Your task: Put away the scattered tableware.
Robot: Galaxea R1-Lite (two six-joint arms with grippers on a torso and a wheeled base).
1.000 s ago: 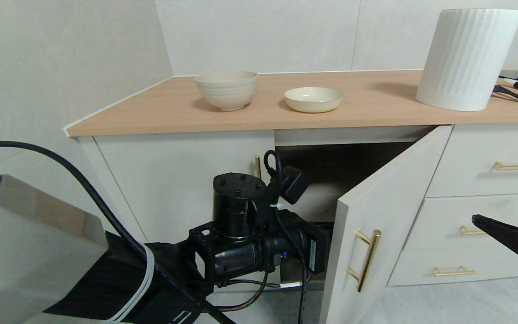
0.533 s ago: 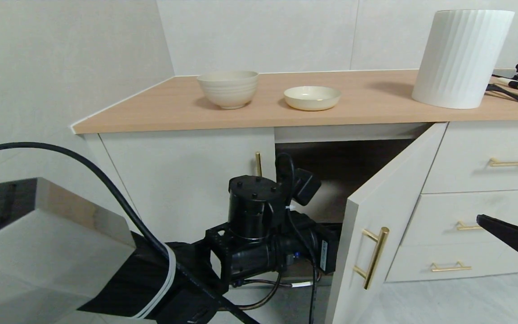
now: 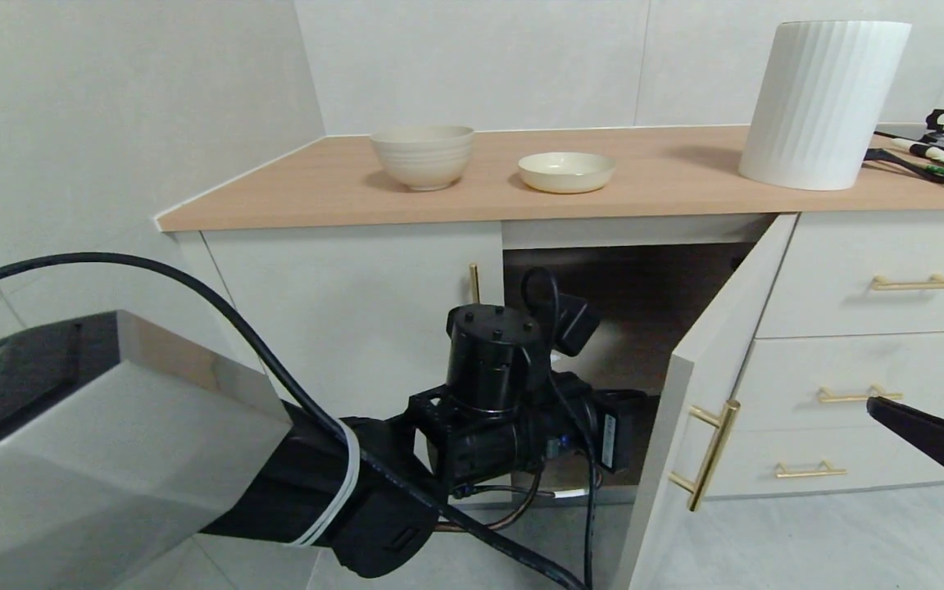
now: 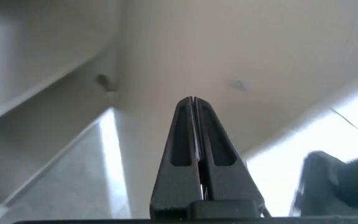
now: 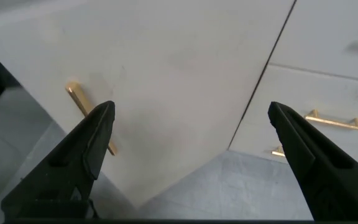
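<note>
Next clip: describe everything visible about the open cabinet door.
The cabinet door is a plain, matte off-white flat panel with a vertical brass-coloured bar handle near its free edge. It stands swung open below the wooden countertop, hinged beside the drawers, exposing a dark interior. Nothing visibly grips its handle.

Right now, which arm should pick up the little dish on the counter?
Probably the right. The right tool is open and free beside the drawers, while the left tool is shut and tucked low at the open cabinet. Neither is near the dish yet.
</note>
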